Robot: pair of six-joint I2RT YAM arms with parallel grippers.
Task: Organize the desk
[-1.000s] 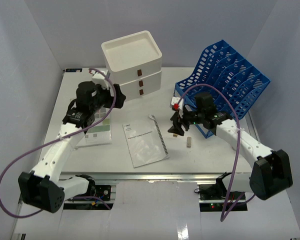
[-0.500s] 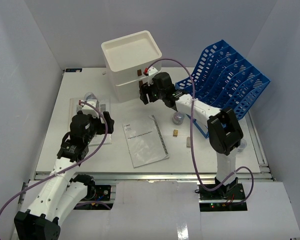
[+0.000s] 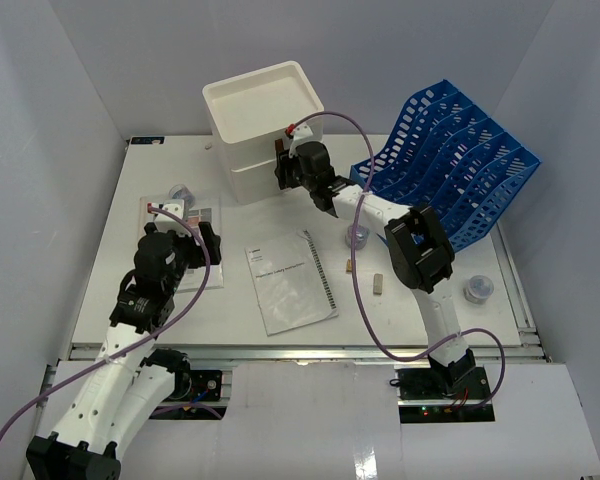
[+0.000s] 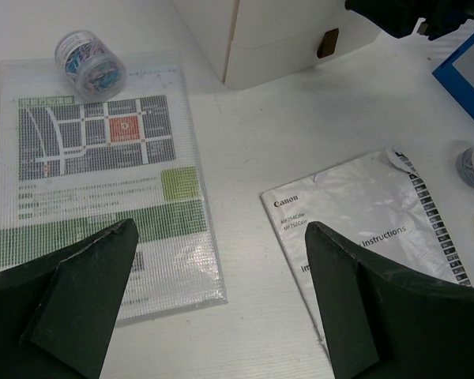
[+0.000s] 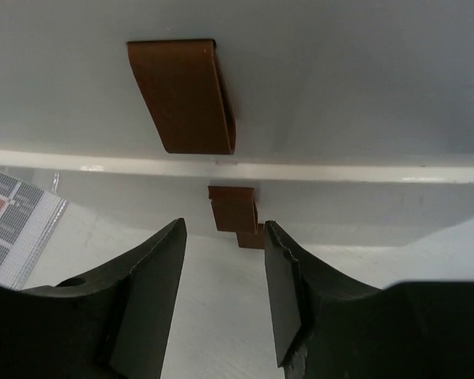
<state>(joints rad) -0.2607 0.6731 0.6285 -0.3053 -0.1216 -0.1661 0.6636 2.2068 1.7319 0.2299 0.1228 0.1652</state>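
The desk (image 3: 450, 325) is a wide white tabletop with a metal rail along its front edge. A white drawer box (image 3: 265, 125) stands at the back centre. My right gripper (image 3: 283, 173) is open with a narrow gap and empty. It sits close in front of the box's brown handles (image 5: 233, 208), touching none of them. My left gripper (image 3: 198, 240) is open and empty. It hovers over the right side of a clear plastic sleeve (image 4: 103, 181) holding a map sheet, left of a Canon instruction booklet (image 4: 363, 229).
A blue file rack (image 3: 450, 165) stands at the back right. Clip jars (image 3: 358, 236) sit by the sleeve (image 3: 178, 191), near the rack and at the right (image 3: 478, 290). Two small blocks (image 3: 351, 265) (image 3: 378, 284) lie right of the booklet (image 3: 290, 285).
My right arm swung from beside the blue rack over to the front of the drawer box. My left arm pulled back from the box to above the plastic sleeve.
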